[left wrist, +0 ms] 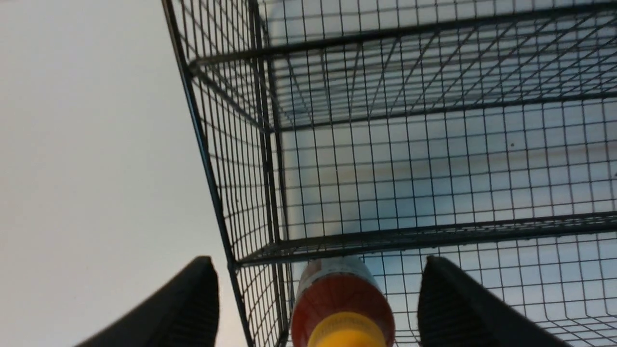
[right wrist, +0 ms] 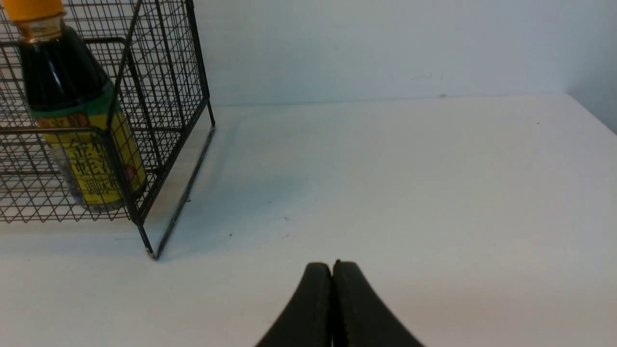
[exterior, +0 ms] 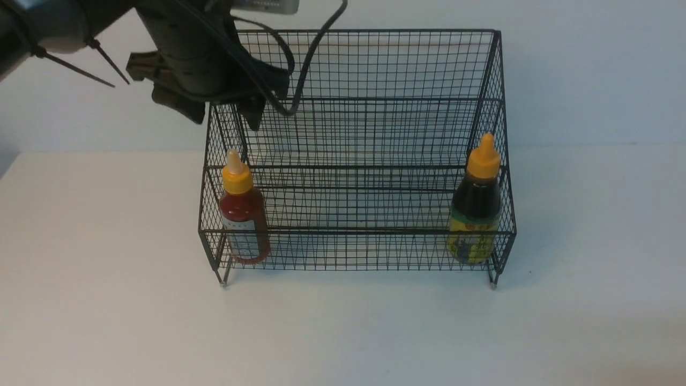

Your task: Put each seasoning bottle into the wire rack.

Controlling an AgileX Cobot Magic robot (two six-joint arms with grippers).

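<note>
The black wire rack [exterior: 370, 64] stands mid-table. Upright in its lower tier's left corner is the red seasoning bottle [exterior: 244, 214], and the dark seasoning bottle [exterior: 476, 212] stands upright in the right corner. My left gripper [exterior: 225, 115] hangs open above the red bottle [left wrist: 340, 299]; its fingers [left wrist: 193, 299] are wide apart on either side of the bottle and do not touch it. In the right wrist view my right gripper [right wrist: 332, 266] is shut on nothing, low over the bare table to the right of the rack [right wrist: 159, 96] and the dark bottle [right wrist: 72, 120]. It is out of the front view.
The white table [exterior: 107, 300] runs back to a pale wall [exterior: 589, 80] behind the rack. A black cable [exterior: 308, 64] from my left arm loops in front of the rack's back panel. The table's right edge [right wrist: 593, 115] shows in the right wrist view.
</note>
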